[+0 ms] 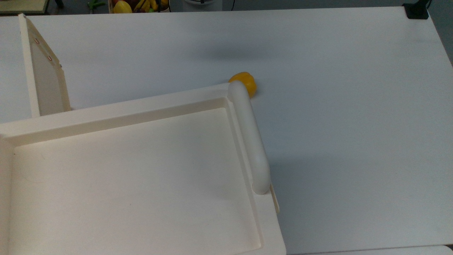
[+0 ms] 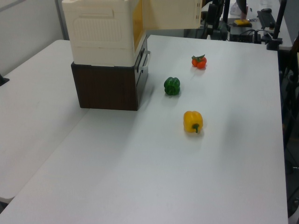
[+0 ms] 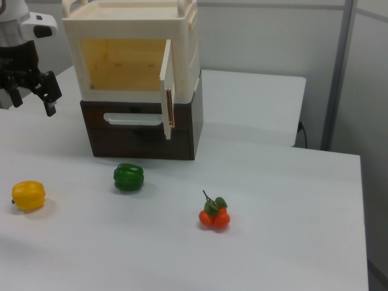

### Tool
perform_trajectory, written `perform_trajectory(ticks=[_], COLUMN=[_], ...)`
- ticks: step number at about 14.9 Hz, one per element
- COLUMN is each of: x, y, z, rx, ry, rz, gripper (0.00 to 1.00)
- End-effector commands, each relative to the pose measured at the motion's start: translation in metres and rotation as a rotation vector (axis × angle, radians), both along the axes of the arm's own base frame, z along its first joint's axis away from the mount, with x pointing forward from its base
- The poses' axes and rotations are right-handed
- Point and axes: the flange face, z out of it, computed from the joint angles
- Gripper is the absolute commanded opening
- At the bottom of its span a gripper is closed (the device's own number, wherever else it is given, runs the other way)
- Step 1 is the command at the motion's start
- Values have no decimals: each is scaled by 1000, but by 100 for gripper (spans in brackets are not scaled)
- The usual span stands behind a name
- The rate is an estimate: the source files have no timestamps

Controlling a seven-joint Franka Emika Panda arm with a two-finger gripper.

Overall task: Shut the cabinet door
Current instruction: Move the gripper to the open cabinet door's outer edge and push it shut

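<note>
**Q:** White desk [image 3: 285, 254] surface fills the lower part of every view; what stands on it?

**A:** The cabinet [image 3: 130, 48], a cream-white unit, sits on a dark brown base [image 3: 142, 130] in the upper left of the right view and the upper left of the left view. In the top view its wide recessed top [image 1: 134, 177] fills the lower left, with a thick rounded bar [image 1: 249, 138] along the top view's right edge of that top.

**Q:** Where is the cabinet door?

**A:** The cabinet door [image 3: 167, 91] stands swung open, hinged at the right view's right side of the opening, edge-on to that camera. In the top view it appears as a thin panel [image 1: 44, 71] at the upper left; in the left view it juts toward the top centre [image 2: 170, 14].

**Q:** And the tool?

**A:** The tool [image 3: 33, 97] hangs at the far left of the right view, apart from the cabinet, its dark fingers spread and holding nothing.

**Q:** Other items?

**A:** A yellow pepper [image 3: 28, 195], a green pepper [image 3: 128, 176] and an orange-red fruit cluster [image 3: 213, 216] lie on the desk, well apart.
</note>
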Motion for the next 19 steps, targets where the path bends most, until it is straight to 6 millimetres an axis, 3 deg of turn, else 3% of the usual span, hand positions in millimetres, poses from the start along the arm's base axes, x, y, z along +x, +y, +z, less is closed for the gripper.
perform_trajectory(ticks=[1,6,7,9,10,11,13,15,19], x=[-5,-3,-3,-3,-3,-5,-7,-12,-23], y=[-12,-12,-12,-18,-19,-26,-42,-70,-149], z=[6,6,6,6,7,9,14,18,21], rx=[-10,-10,-9,-6,-1,4,7,8,6], ry=[-26,-32,-32,-35,-35,-36,-45,-47,-74], rz=[-22,-17,-14,-8,-5,-23,-60,-99,-181], gripper=[100,100,94,66,48,28,0,0,0])
